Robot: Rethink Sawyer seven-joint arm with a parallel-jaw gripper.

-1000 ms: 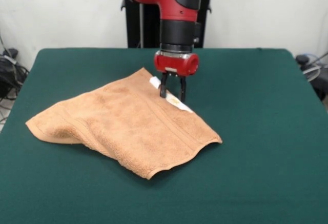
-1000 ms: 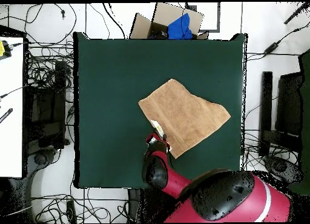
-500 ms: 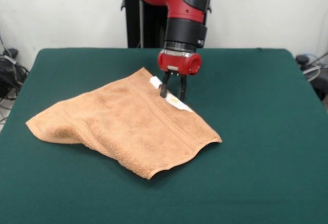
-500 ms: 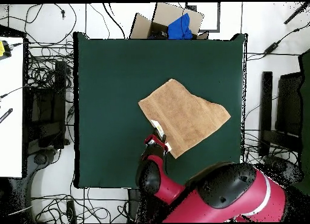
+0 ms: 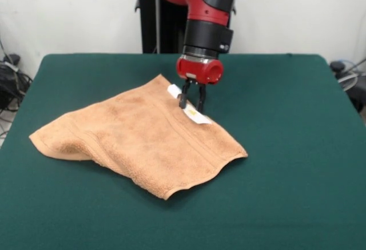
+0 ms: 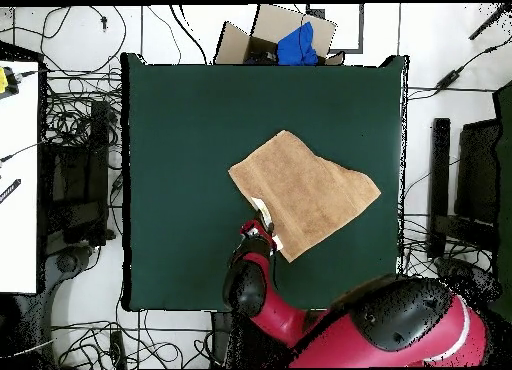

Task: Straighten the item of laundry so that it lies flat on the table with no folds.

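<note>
Towel (image 5: 143, 144) lies a little off the middle of the green tabletop (image 5: 297, 147), rumpled, set at a slant to the tabletop's sides. In the front view its left corner is humped up with a shadowed fold beneath, and the near edge curls slightly off the felt. A woven band runs along the right-hand end. Two white tags (image 5: 191, 111) sit on the far edge, one partly lifted.

Red and black arm (image 5: 206, 15) comes down over that far edge, and the jaws (image 5: 191, 104) stand at the tags; the two dark fingers (image 5: 182, 100) are wide open, straddling the towel's edge by the tags, and they have not pinched the cloth or a tag, though I cannot tell whether they touch it.

From overhead the towel (image 6: 303, 191) sits right of centre, its tagged side toward the bottom, with the jaws (image 6: 258, 231) at its lower left edge. Bare felt surrounds it on every side: a broad strip to the left, a wide band toward the top, less to the right and bottom, where the towel's corners still stay clear of the tabletop (image 6: 180, 136) rim.

Beyond the tabletop, cables (image 6: 75, 116) sprawl over a pale floor, a cardboard box (image 6: 280, 36) holding something blue stands past the top edge, and dark equipment (image 6: 470, 186) sits to the right.
</note>
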